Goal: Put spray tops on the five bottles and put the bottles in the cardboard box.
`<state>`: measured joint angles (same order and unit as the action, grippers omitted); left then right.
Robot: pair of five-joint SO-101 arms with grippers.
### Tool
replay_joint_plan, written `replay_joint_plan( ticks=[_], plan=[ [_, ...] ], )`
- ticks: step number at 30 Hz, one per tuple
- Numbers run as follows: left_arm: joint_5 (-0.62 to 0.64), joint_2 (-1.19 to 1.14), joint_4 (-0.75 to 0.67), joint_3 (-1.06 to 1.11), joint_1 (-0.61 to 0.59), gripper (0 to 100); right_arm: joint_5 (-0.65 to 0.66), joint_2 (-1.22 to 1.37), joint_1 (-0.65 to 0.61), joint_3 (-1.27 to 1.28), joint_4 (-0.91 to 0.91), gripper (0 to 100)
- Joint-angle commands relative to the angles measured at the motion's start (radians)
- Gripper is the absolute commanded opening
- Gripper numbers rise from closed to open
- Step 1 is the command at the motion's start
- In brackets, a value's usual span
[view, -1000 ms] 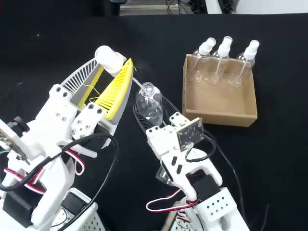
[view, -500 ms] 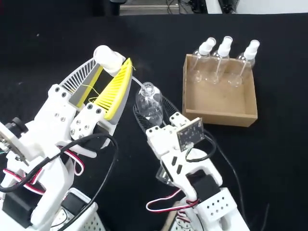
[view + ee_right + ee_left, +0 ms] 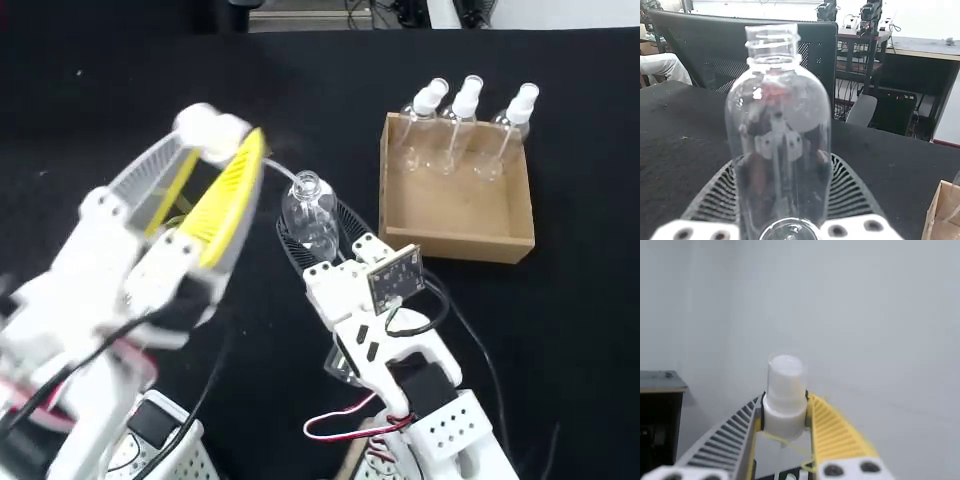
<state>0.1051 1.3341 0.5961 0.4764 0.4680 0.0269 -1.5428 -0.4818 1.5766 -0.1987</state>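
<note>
My left gripper (image 3: 212, 140) is shut on a white spray top (image 3: 203, 126), raised to the left of the bottle; its dip tube trails toward the bottle's mouth. The left wrist view has the spray top (image 3: 785, 392) clamped between the grey and yellow fingers of the left gripper (image 3: 784, 412). My right gripper (image 3: 315, 232) is shut on a clear, uncapped bottle (image 3: 309, 213), held upright at the table's middle. Up close, that bottle (image 3: 779, 135) stands between the black fingers. The cardboard box (image 3: 455, 233) lies to the right, with three capped bottles (image 3: 466, 125) along its far wall.
The black tabletop (image 3: 120, 90) spreads around both arms. A white perforated part of my left arm sits at the near left edge. In the right wrist view a mesh chair (image 3: 700, 50) and desks stand beyond the table.
My left arm has lifted and swung, carrying the spray top slightly left and up. The right arm and its bottle have kept still.
</note>
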Motion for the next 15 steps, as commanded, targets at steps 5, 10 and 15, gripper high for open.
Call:
replay_joint_plan(
  ticks=[5,10,15],
  plan=[
    [0.002,0.040,-0.072,0.027,0.008,3,-0.008,-0.018,-0.012,-0.002,0.034,1.1],
    [-0.006,-0.018,-0.167,0.093,0.008,3,-0.008,-0.018,-0.012,-0.002,0.034,1.1],
    [-0.006,-0.060,-0.095,0.045,0.016,3,-0.008,-0.018,-0.012,-0.002,0.034,1.1]
  ],
)
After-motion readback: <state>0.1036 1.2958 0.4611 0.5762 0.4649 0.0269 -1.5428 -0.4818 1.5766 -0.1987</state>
